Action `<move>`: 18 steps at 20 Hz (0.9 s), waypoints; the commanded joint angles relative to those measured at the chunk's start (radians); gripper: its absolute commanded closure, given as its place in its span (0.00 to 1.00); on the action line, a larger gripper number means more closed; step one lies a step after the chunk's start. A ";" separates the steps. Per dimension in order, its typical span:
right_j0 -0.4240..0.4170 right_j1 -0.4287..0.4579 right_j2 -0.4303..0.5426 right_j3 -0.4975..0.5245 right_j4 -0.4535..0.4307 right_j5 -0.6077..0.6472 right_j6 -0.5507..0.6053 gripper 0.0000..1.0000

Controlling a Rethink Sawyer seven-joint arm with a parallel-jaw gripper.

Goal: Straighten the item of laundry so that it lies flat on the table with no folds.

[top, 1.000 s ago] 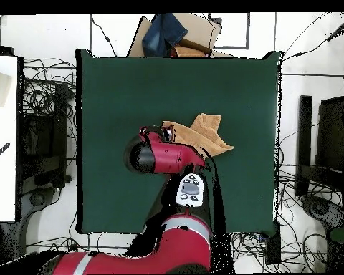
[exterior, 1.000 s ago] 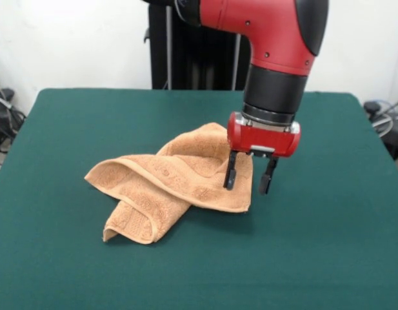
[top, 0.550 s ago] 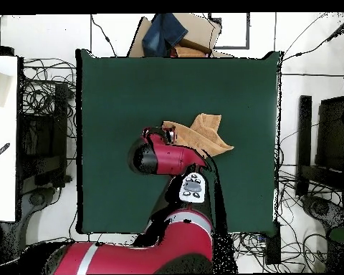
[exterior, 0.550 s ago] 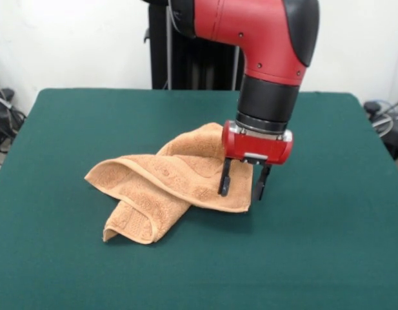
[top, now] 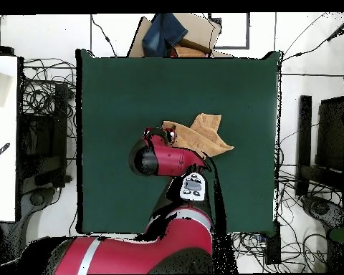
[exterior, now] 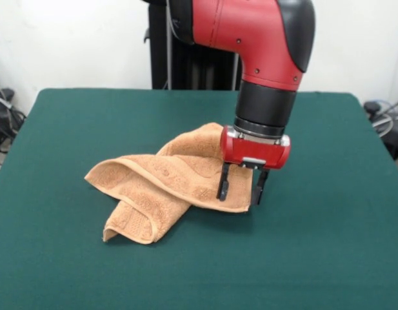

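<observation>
Orange-tan terry: the towel [exterior: 166, 184] you are to flatten lies crumpled near the middle of the worktop [exterior: 63, 258], folded over itself in several layers. In the front view you see 1 rolled lobe pointing left, 1 folded flap reaching down toward the camera, and 1 flatter panel on the right ending in a hemmed corner. A woven pattern band runs across the upper layers. In the overhead view the same towel [top: 207, 132] shows as a bunched, roughly triangular shape just above the arm, partly covered by it.

Dark green felt-like cloth: the worktop [top: 110, 107], a large rectangle, much bigger than the towel.

Red and black: the arm [exterior: 263, 58], coming down from above, its wrist pointing down at a slant. In the front view the tool [exterior: 240, 190] hangs over the towel's right-hand corner. Its 2 dark fingers [exterior: 222, 183] stand apart with a moderate gap, holding nothing; the left one in that view is in front of the terry panel, the right one is at the panel's outer edge. You cannot tell from these views whether the tips touch the cloth or the worktop. In the overhead view the tool is partly hidden under the arm [top: 164, 157].

Surroundings: cables [top: 42, 107] on the floor, and a cardboard box [top: 193, 32] past 1 end of the worktop.
</observation>
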 commanded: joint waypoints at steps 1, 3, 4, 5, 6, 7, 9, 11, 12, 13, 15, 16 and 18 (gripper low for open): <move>-0.005 0.017 0.042 0.044 0.052 -0.045 0.244 0.00; 0.002 0.019 0.037 0.047 0.055 -0.059 0.250 0.00; 0.006 0.020 0.034 0.047 0.058 -0.061 0.252 0.00; 0.009 0.021 0.032 0.049 0.059 -0.064 0.253 0.00; 0.014 0.023 0.028 0.049 0.063 -0.068 0.256 0.00; 0.015 0.023 0.027 0.050 0.064 -0.069 0.256 0.00; 0.016 0.024 0.026 0.051 0.063 -0.075 0.256 0.00; 0.015 0.024 0.026 0.054 0.063 -0.084 0.257 0.00; 0.019 0.026 0.023 0.055 0.064 -0.086 0.257 0.00; 0.019 0.026 0.022 0.056 0.064 -0.091 0.257 0.00; 0.025 0.027 0.016 0.060 0.069 -0.099 0.260 0.00; 0.028 0.027 0.015 0.062 0.071 -0.100 0.261 0.00; 0.024 0.025 0.019 0.063 0.072 -0.089 0.255 0.00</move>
